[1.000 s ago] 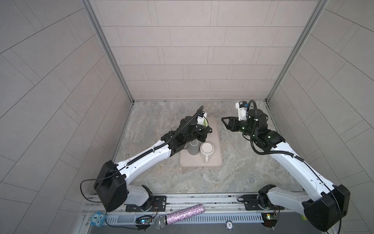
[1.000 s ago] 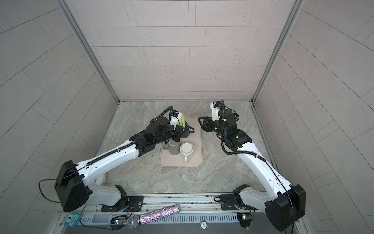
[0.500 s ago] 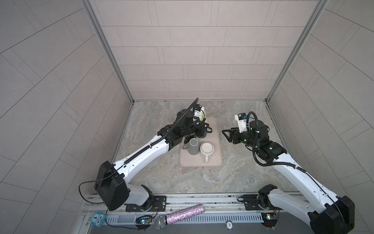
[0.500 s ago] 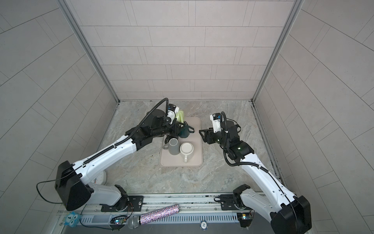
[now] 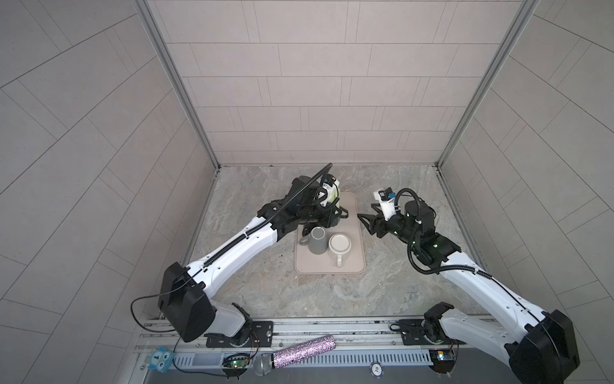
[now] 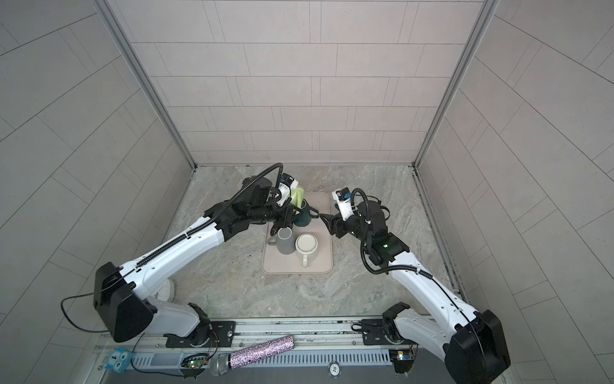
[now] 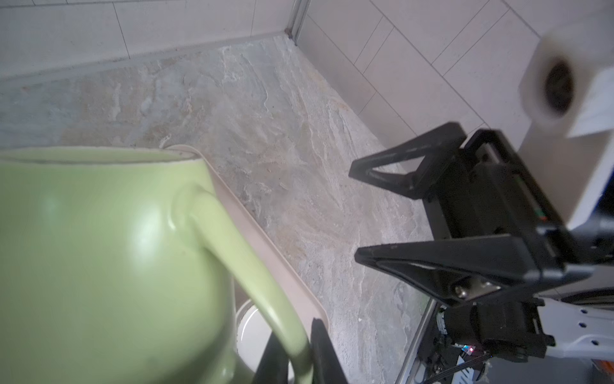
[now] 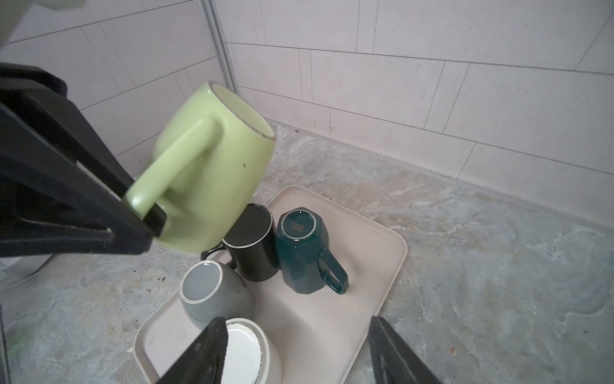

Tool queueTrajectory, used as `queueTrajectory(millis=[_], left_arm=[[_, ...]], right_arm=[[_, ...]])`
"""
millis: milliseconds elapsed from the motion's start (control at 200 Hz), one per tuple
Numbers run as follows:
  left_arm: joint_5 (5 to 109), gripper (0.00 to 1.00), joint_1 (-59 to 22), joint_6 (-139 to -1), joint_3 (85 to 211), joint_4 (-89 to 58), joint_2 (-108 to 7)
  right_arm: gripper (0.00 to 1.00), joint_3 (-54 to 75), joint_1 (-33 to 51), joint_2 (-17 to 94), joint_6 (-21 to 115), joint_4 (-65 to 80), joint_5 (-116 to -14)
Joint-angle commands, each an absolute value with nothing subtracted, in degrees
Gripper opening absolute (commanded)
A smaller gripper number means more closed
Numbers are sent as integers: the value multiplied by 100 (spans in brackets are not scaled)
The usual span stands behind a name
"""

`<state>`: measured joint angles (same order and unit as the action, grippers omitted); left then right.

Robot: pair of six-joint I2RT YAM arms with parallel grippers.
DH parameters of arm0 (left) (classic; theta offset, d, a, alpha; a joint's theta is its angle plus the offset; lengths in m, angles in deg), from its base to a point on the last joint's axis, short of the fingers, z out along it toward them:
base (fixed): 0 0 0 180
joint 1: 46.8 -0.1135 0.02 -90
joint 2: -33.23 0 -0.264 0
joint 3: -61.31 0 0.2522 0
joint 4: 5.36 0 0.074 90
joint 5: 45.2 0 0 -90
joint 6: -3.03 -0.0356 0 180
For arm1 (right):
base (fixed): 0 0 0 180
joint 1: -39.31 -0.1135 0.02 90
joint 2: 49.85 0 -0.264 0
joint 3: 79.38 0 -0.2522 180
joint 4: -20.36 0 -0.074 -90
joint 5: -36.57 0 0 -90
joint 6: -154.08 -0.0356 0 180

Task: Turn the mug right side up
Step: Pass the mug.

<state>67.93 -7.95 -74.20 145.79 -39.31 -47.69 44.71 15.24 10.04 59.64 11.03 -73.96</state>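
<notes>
Reading the tray [image 5: 352, 212] as a dial with twelve toward the back wall, the left gripper [image 8: 146, 216] reaches in from about eight o'clock. Its fingers are clenched on the handle of the green mug [image 8: 212, 159]. The mug hangs in the air above the tray's eleven o'clock corner, clear of everything below. It is tilted, handle toward the right arm, with one pale, dark-rimmed end turned up and toward the back wall. I cannot tell whether that end is the mouth or the base.

On the tray, a grey mug [image 5: 317, 241] sits base-up near nine o'clock. A black mug [image 8: 252, 246] stands just behind it toward eleven, and both lie partly under the lifted mug. A white mug [image 5: 339, 247] is close beside the grey one, near the middle, handle pointing to six. A teal faceted mug [image 8: 302, 256], also base-up, stands by twelve, just beside the black one.

Off the tray at two o'clock, the right gripper [image 7: 353, 215] hovers over the stone floor. Its fingers are spread and hold nothing, the tips aimed at the green mug.
</notes>
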Motion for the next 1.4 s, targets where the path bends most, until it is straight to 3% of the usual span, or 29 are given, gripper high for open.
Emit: queueTrajectory(millis=[0, 165, 455, 811, 966, 1121, 1246, 1396], left_arm=[[7047, 0, -822, -7913, 14264, -3370, -4397], [7275, 0, -805, -8100, 13935, -3133, -4365], [7344, 0, -796, -8098, 14075, -3122, -4673], [7475, 0, -788, -7971, 13491, -2333, -4460], [7299, 0, -747, -8056, 13152, -1710, -4447], [7015, 0, -665, -8258, 12879, -1325, -4368], [6600, 0, -578, -8489, 12680, -1147, -4205], [6380, 0, -515, -8647, 12438, -739, -4105]], right_arm=[[67, 4538, 1492, 1053, 6648, 1584, -7661], [65, 5030, 1475, 870, 6906, 2242, -7801], [62, 4769, 1216, 1046, 6402, 1684, -7917], [62, 4438, 1154, 1009, 5436, 932, -7100], [48, 3847, 1162, 1106, 4384, 435, -7617], [42, 3195, 1189, 1330, 3527, -352, -7835], [33, 2461, 1207, 1836, 3420, -1535, -8332], [32, 2012, 1182, 2238, 3616, -2380, -8528]])
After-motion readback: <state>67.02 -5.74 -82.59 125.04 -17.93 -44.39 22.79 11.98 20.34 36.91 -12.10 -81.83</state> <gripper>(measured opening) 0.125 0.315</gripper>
